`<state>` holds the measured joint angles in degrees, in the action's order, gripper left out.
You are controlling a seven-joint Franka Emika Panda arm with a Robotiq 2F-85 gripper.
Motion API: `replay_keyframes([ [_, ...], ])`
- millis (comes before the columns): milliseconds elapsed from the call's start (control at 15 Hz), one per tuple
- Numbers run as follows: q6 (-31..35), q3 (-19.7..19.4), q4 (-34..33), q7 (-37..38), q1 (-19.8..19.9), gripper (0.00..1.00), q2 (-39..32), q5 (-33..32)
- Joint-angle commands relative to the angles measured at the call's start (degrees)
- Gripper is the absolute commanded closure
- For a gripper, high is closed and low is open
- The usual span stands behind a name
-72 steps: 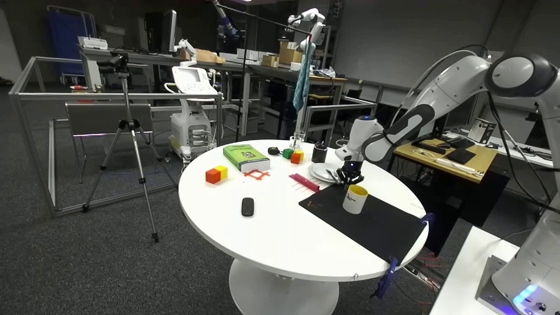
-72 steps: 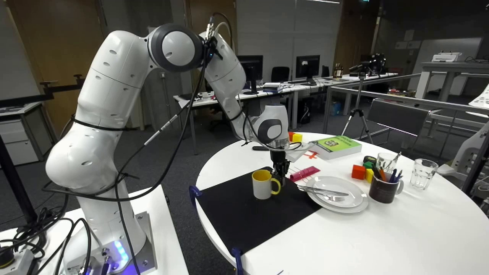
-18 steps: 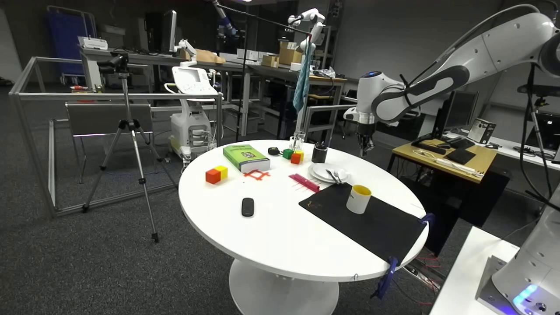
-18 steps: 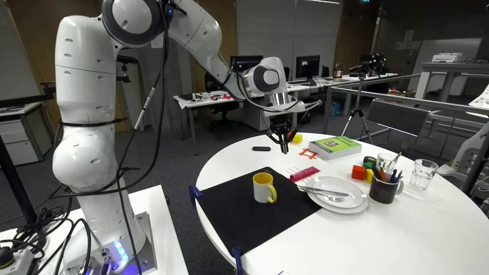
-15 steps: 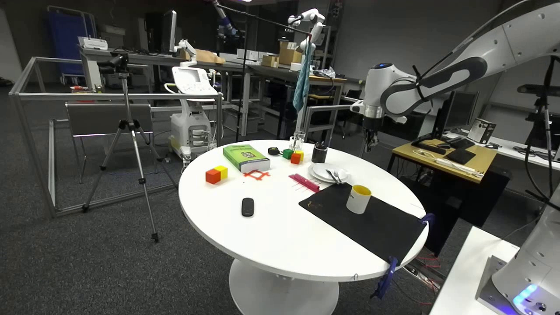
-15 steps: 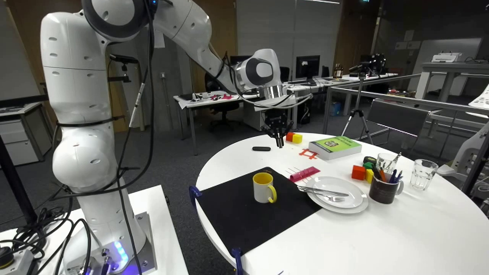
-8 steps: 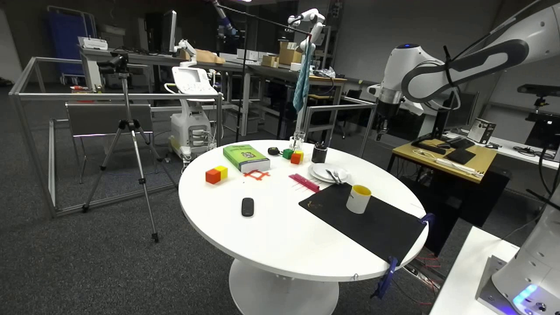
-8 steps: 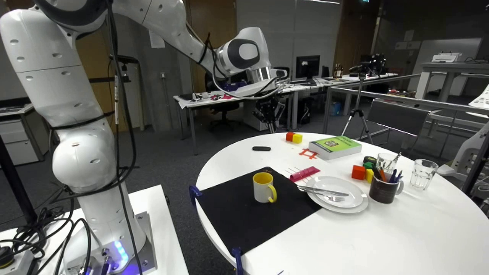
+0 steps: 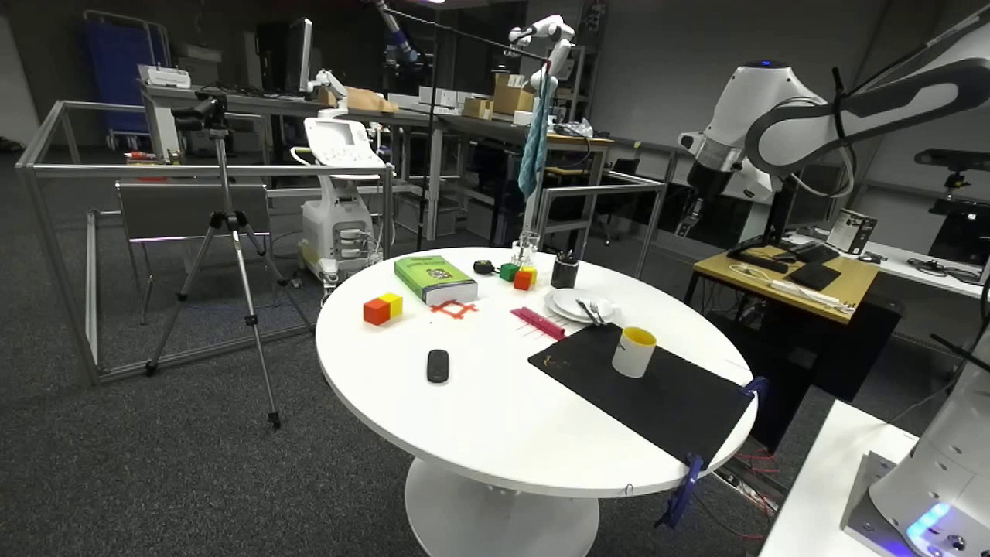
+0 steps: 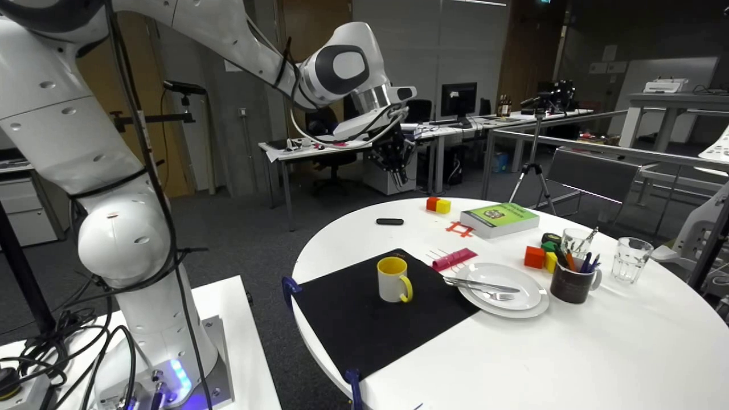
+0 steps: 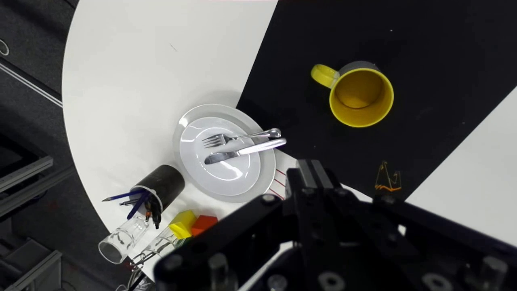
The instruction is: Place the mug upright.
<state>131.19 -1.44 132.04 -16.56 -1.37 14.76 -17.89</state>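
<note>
The mug (image 10: 390, 287), white outside with a yellow inside and yellow handle, stands upright on the black mat (image 10: 364, 330). Its open top faces up in both exterior views, and its yellow interior (image 11: 360, 101) shows in the wrist view. Nothing touches it. My gripper (image 9: 685, 227) hangs tilted in the air, well above the tabletop and away from the mug. In the wrist view the gripper (image 11: 313, 173) is shut, its two pads side by side with nothing held between them.
Beside the mat lie stacked white plates (image 10: 484, 304) with a knife and fork. Farther off are a dark pen mug (image 10: 571, 285), glasses (image 10: 631, 259), coloured blocks (image 10: 534, 257), a green book (image 10: 501, 216), a pink piece (image 10: 454, 259) and a black object (image 9: 438, 366). Blue clamps (image 9: 684, 491) grip the table edge.
From beside the mug, my gripper has risen and drawn back toward the robot's base, tilting lately. Since the earliest frames the mug has shifted slightly and its handle turned; over the last second it stays still.
</note>
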Motion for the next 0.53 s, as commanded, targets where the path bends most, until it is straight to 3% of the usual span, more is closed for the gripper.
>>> replay_keyframes([
  [0,3.6,-1.1,4.4,-2.3,0.4,0.86,4.0,1.0],
  [67,3.6,-1.3,4.9,-4.0,0.3,0.72,3.6,0.1],
  [267,3.7,-1.7,6.3,-11.5,-0.3,0.49,-1.3,-1.2],
  [467,7.1,-2.0,8.3,-17.5,-0.5,0.27,-10.7,0.5],
])
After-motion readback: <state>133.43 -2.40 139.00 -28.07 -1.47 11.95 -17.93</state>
